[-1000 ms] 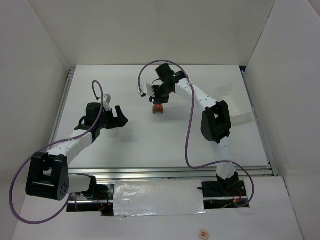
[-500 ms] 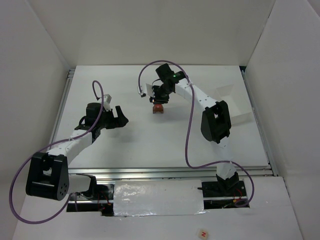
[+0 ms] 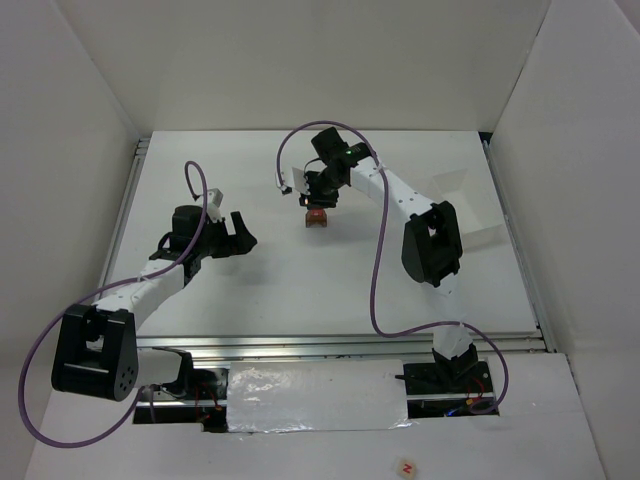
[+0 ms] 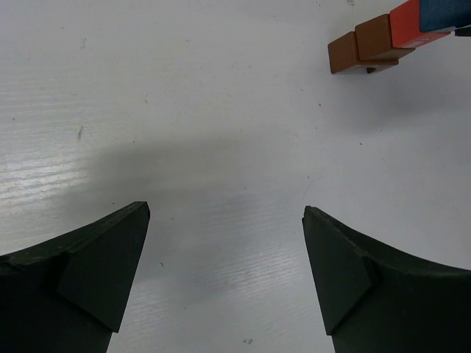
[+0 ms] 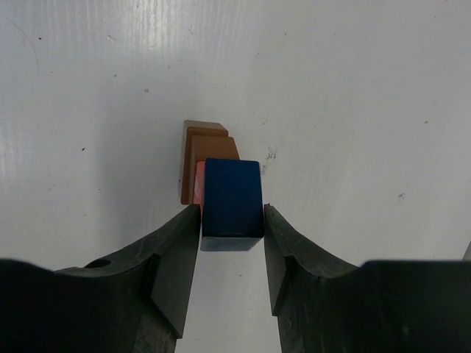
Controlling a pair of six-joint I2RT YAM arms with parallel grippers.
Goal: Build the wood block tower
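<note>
The wood block tower (image 3: 316, 217) stands mid-table: brown blocks (image 5: 210, 140) at the bottom, a red cube (image 5: 197, 187) above them, a blue cube (image 5: 232, 202) on top. My right gripper (image 5: 232, 215) is right above the tower, its fingers (image 5: 176, 250) pressed against both sides of the blue cube. In the top view the right gripper (image 3: 318, 199) hides the tower's top. My left gripper (image 3: 244, 231) is open and empty, to the left of the tower and apart from it. The left wrist view shows the tower (image 4: 383, 37) at its top right, beyond the open left gripper (image 4: 227, 217).
A white tray (image 3: 468, 205) lies at the right of the table, beside the right arm's elbow. White walls close in the table on the left, right and far sides. The arm bases and cables sit at the near edge.
</note>
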